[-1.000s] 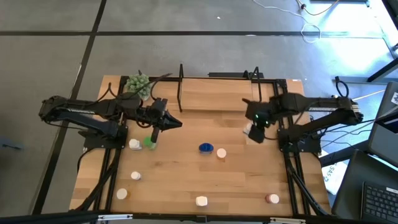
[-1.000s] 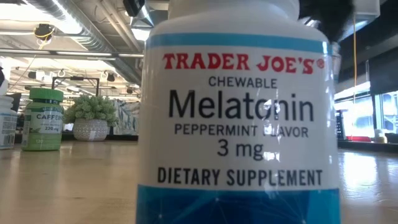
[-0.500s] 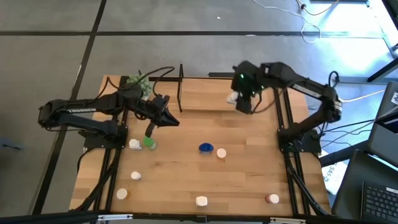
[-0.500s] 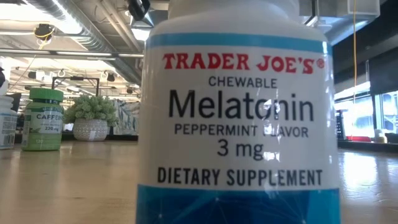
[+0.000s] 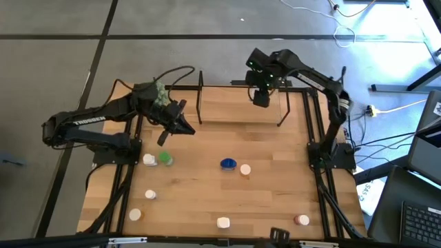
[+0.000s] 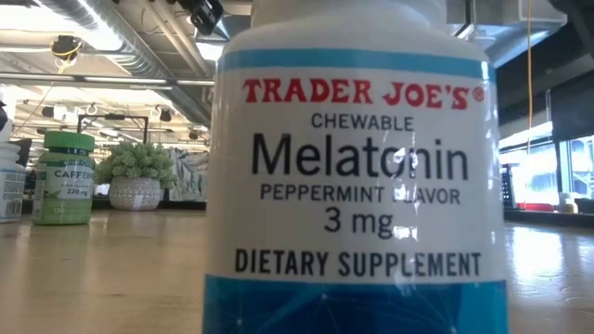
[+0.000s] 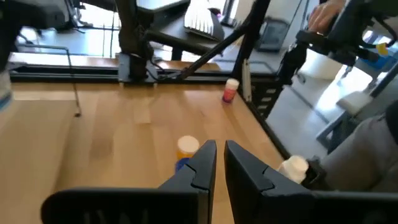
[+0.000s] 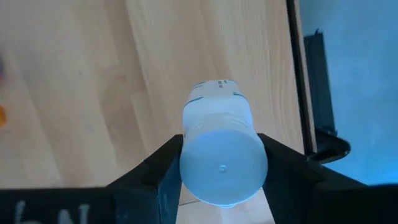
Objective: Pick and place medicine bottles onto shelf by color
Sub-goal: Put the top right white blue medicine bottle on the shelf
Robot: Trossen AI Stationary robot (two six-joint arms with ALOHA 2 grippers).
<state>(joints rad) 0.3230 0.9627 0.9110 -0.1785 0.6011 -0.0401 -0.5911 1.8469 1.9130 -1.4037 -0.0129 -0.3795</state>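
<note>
High view: the right hand is hanging over the far edge of the shelf, which is lying at the far side of the table. The left hand is hovering just beside the shelf's near left end. Nearer than the shelf, a green bottle, a blue bottle and several white-capped bottles are standing about, some close together in pairs.

Low view: a bottle is filling the frame, reading "TRADER JOE'S CHEWABLE Melatonin PEPPERMINT FLAVOR 3 mg DIETARY SUPPLEMENT". Only a dark part of a hand is showing here, at the top edge.

Left wrist view: the fingers are standing clenched, nothing between them.

Right wrist view: the right hand is grasping a white bottle by its sides, above the wood.
</note>
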